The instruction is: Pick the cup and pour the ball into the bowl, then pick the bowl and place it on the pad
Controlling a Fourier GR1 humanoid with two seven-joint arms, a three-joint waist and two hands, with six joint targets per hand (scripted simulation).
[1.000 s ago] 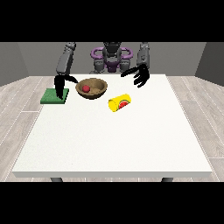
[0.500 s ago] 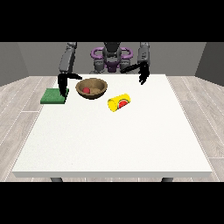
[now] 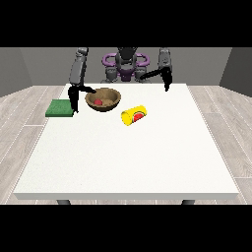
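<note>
- Yellow cup lies on its side on the white worktop, just beside your wooden bowl.
- You see the red ball inside the bowl.
- Green pad sits left of the bowl.
- Robot hand at the view's left hangs between pad and bowl; robot hand at the view's right is raised; you cannot tell either one's fingers.

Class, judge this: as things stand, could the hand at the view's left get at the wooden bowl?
Probably yes: that hand hangs beside the wooden bowl, between it and the green pad, with nothing between.

table bears bowl, cup (tipped), pad.
</note>
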